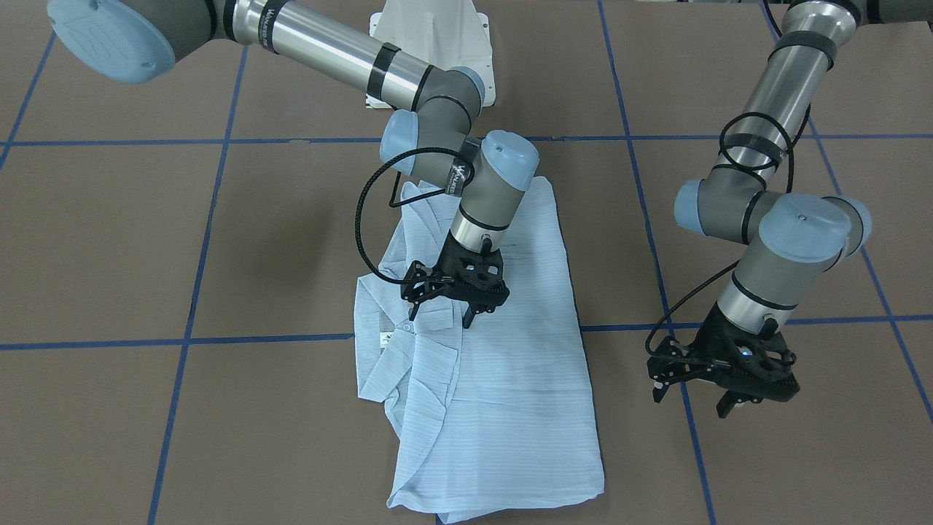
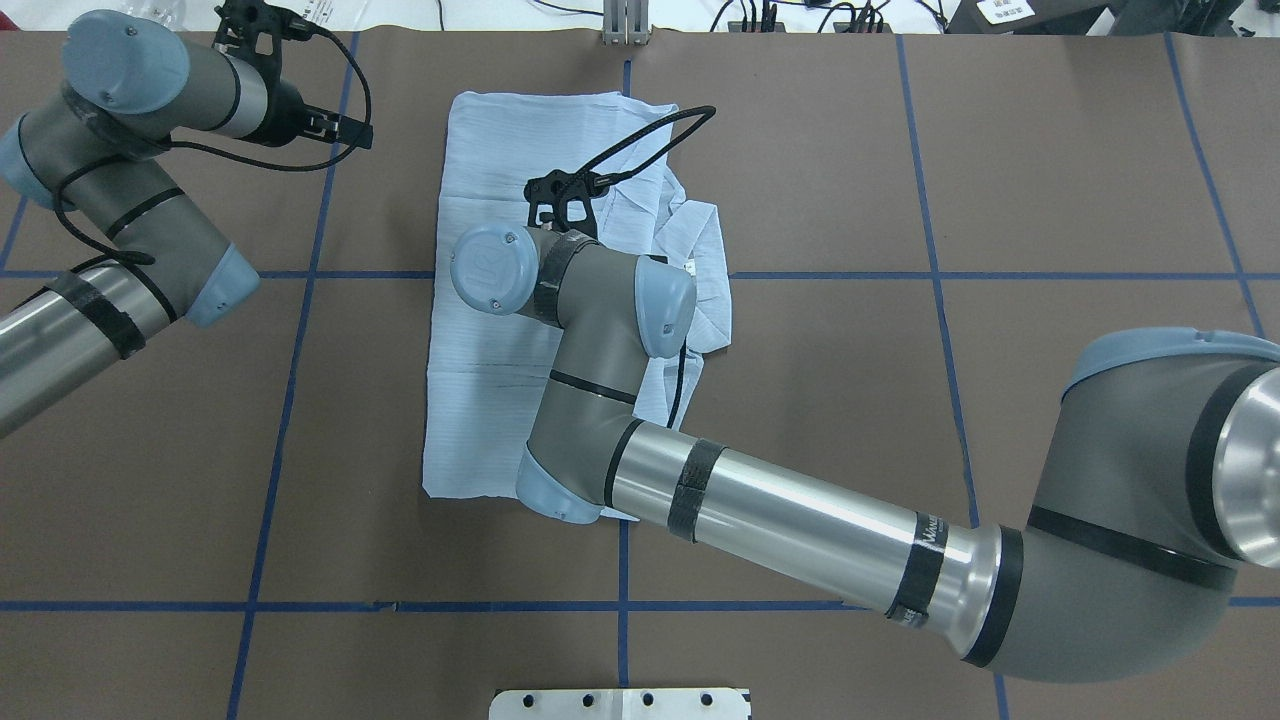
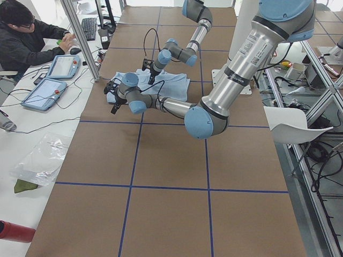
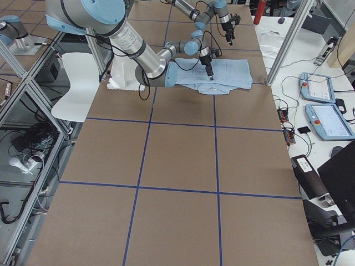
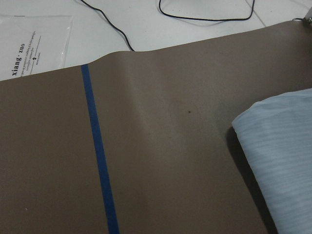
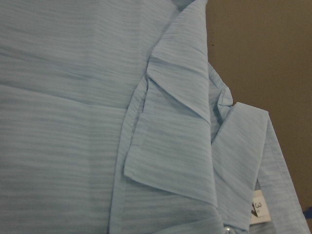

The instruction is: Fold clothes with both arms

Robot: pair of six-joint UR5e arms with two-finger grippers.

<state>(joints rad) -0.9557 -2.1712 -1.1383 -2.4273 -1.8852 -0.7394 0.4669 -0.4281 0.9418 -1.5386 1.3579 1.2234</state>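
Note:
The light blue striped shirt (image 1: 510, 394) lies folded into a long rectangle on the brown table, its collar and neck label (image 6: 257, 208) on one side. It also shows in the overhead view (image 2: 480, 340). My right gripper (image 1: 442, 315) hangs open and empty just above the shirt, next to the collar (image 1: 393, 343). In the overhead view the right gripper (image 2: 560, 195) is over the shirt's far half. My left gripper (image 1: 692, 397) is open and empty above bare table, apart from the shirt's edge. In the overhead view the left gripper (image 2: 345, 128) sits left of the shirt. The left wrist view shows the shirt's edge (image 5: 282, 151).
Blue tape lines (image 1: 277, 337) cross the brown table. The white pedestal base (image 1: 430, 44) stands at the robot's side. A printed sheet (image 5: 29, 39) and black cables lie past the table's far edge. An operator (image 3: 27, 37) sits with tablets beside the table.

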